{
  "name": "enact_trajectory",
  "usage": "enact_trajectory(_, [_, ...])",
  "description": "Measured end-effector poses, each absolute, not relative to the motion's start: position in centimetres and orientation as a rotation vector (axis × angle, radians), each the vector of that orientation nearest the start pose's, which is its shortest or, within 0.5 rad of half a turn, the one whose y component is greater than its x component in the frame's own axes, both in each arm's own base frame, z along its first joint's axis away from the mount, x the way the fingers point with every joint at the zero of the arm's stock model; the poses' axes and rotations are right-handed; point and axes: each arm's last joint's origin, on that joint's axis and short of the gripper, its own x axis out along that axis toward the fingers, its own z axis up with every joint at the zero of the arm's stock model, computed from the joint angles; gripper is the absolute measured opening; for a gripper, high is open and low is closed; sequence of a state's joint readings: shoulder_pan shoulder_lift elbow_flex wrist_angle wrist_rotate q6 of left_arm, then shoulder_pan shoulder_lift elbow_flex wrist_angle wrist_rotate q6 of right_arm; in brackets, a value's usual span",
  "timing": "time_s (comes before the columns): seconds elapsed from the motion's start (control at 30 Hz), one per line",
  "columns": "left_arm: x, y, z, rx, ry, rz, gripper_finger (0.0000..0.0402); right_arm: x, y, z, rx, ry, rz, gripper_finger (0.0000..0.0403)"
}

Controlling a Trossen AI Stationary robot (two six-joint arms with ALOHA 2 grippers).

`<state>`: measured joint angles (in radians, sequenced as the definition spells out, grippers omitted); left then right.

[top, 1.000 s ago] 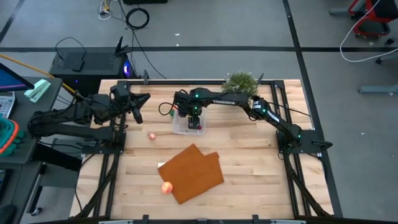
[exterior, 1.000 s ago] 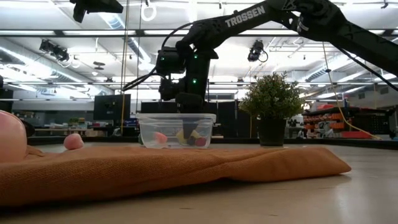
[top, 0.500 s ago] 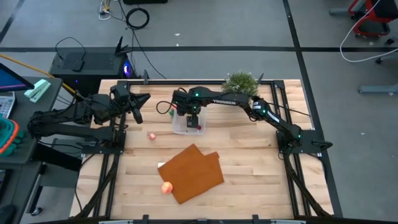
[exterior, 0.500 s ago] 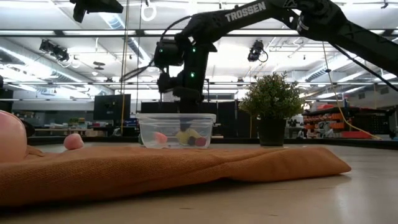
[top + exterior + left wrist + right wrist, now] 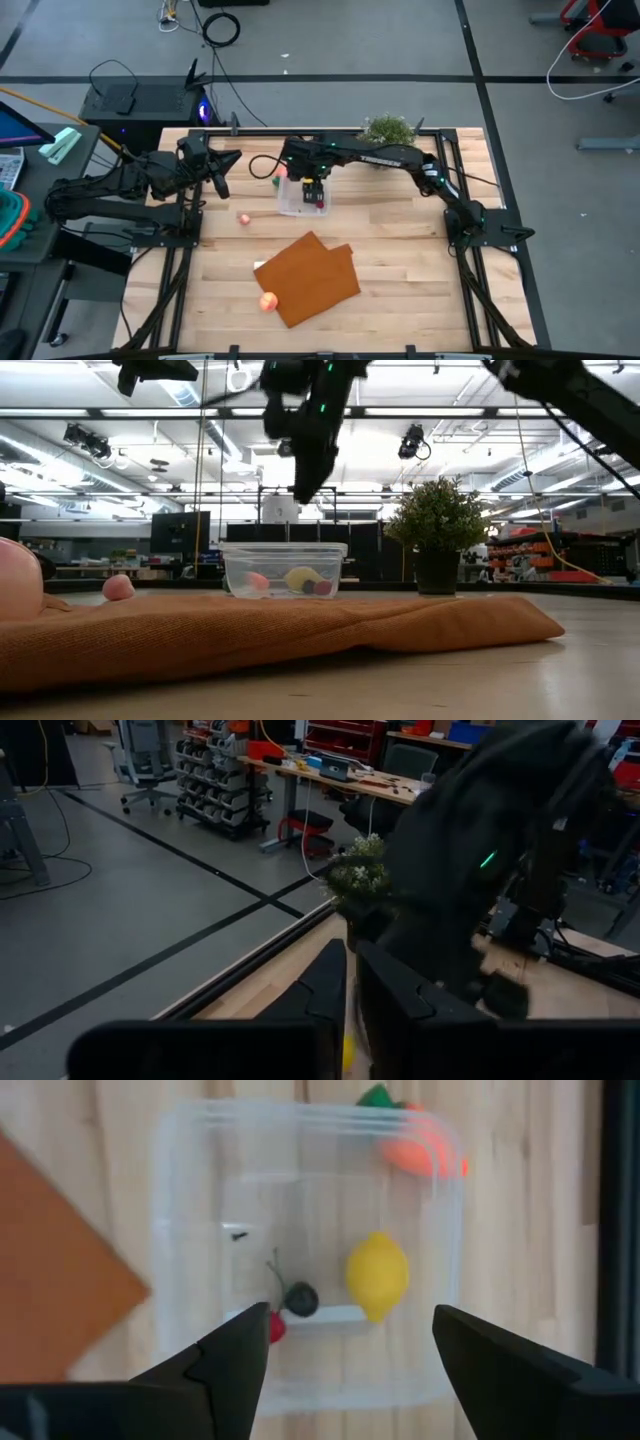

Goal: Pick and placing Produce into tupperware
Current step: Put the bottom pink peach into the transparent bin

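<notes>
The right gripper (image 5: pixel 350 1345) hangs empty above the tupperware (image 5: pixel 302 200), jaws spread wide, with a yellow lemon (image 5: pixel 377 1275), a dark piece (image 5: pixel 300 1299) and a small red piece (image 5: pixel 277 1326) lying inside. By the look of it the job is part done: an orange piece (image 5: pixel 420 1142) lies just outside the container's rim, a pink piece (image 5: pixel 244 218) sits on the table, and a peach fruit (image 5: pixel 267 301) rests at the mat's (image 5: pixel 310 277) edge. The left gripper (image 5: pixel 219 172) waits well apart at the table's left side, jaws nearly closed.

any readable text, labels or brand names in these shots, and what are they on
No text reads clearly in the current views.
Pale lettering on the right arm's dark link, high view: too small to read.
Clear squarish plastic container and yellow toy lemon: no labels.
Shelf bins in the room behind: too blurred.
</notes>
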<state>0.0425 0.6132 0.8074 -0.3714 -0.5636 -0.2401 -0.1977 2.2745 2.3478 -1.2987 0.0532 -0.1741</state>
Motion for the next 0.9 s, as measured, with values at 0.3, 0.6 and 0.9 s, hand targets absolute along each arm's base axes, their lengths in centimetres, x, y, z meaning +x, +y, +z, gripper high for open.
enact_trajectory(0.3, [12.3, 2.1, 34.5, -0.186, 0.100, 0.622, 0.0036, 41.4, -7.6, 34.2, 0.009, 1.257, -0.150, 0.0220])
enact_trajectory(0.6, [12.3, 2.1, 34.5, -0.190, 0.099, 0.622, 0.0041, 37.9, -5.1, 37.7, 0.073, 1.268, -0.162, 0.0163])
enact_trajectory(0.9, [12.3, 2.1, 34.5, -0.197, 0.097, 0.623, 0.0032, 32.2, -2.8, 37.2, 0.165, 1.360, -0.190, 0.0152])
